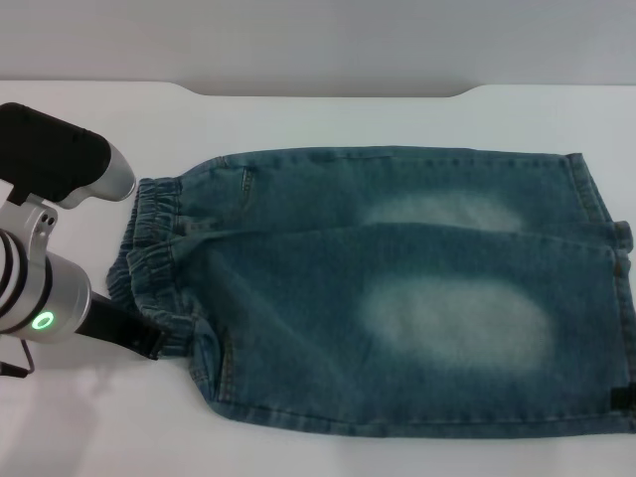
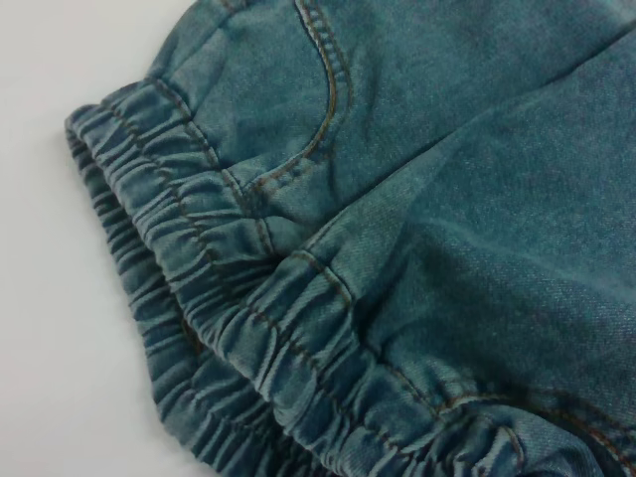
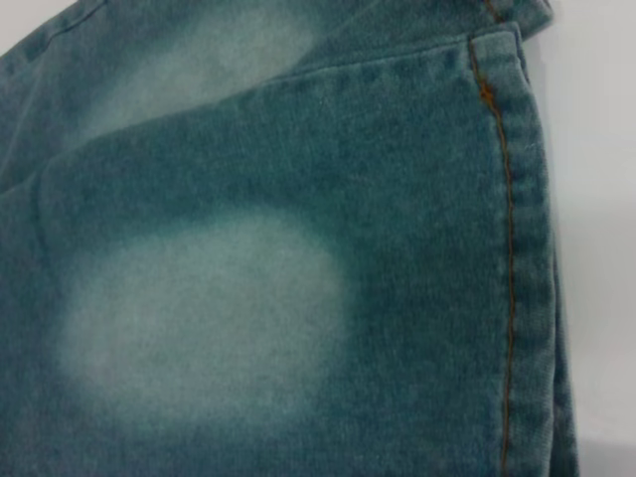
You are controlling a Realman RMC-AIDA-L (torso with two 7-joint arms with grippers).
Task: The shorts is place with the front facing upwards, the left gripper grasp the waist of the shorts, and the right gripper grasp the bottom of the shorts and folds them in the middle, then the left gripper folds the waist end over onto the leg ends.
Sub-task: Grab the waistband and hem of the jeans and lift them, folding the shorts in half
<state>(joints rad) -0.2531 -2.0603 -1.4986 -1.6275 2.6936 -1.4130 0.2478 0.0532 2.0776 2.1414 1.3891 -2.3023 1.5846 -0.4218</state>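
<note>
Blue denim shorts [image 1: 397, 298] lie flat on the white table, folded lengthwise so one leg lies over the other. The elastic waist [image 1: 154, 238] is on the left and the leg ends [image 1: 611, 248] on the right. My left gripper [image 1: 149, 340] reaches from the lower left and meets the near corner of the waist. The left wrist view is filled by the gathered waist [image 2: 248, 338] and a front pocket [image 2: 318, 119]. A dark tip of my right gripper [image 1: 622, 397] shows at the near leg hem. The right wrist view shows the stitched hem [image 3: 512, 248].
The white table [image 1: 298, 129] extends behind the shorts to a far edge with a notch. My left arm's silver and black body [image 1: 50, 288] stands over the table's left side. Bare table lies in front of the shorts.
</note>
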